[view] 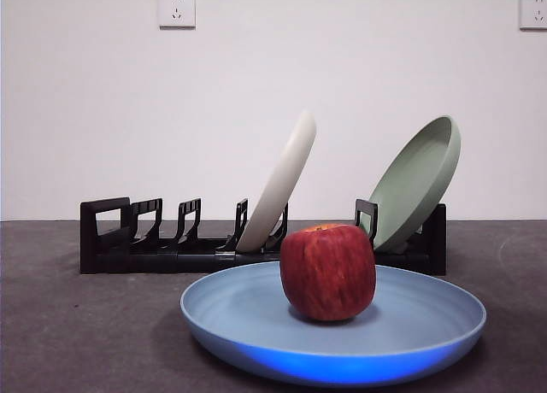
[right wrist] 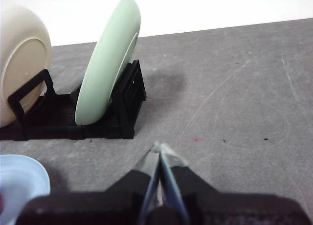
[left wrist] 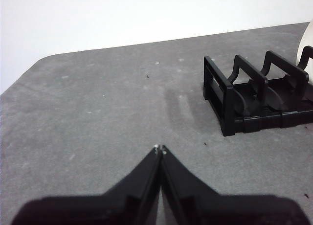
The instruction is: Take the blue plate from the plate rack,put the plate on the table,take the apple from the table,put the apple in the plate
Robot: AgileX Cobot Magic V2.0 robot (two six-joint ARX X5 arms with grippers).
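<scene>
The blue plate (view: 256,320) lies flat on the table (view: 77,342), nearest to the front camera, and it is much wider than the fruit on it. The apple (view: 328,272) stands upright in the plate, about at the middle, with the orange-yellow patch at its top. It touches only the plate.

Behind the plate, the plate rack (view: 128,239) runs across the table from left to right, with its loop handle end on the left. The slots on its left part hold nothing. A cream-white plate (view: 278,184) leans in a slot near the middle, tilted to the right. A sage-green plate (view: 419,181) leans at the right end of the rack, also tilted to the right. Behind the rack is a white wall (view: 256,85) with two sockets.

The left hand (left wrist: 160,149) is closed, its jaws meeting at the tips, and holds nothing. It is over bare table, apart from the handle end of the rack. The right hand (right wrist: 159,147) is also closed and empty. It is over the table near the green plate's end of the rack, with an edge of the blue plate at its side.
</scene>
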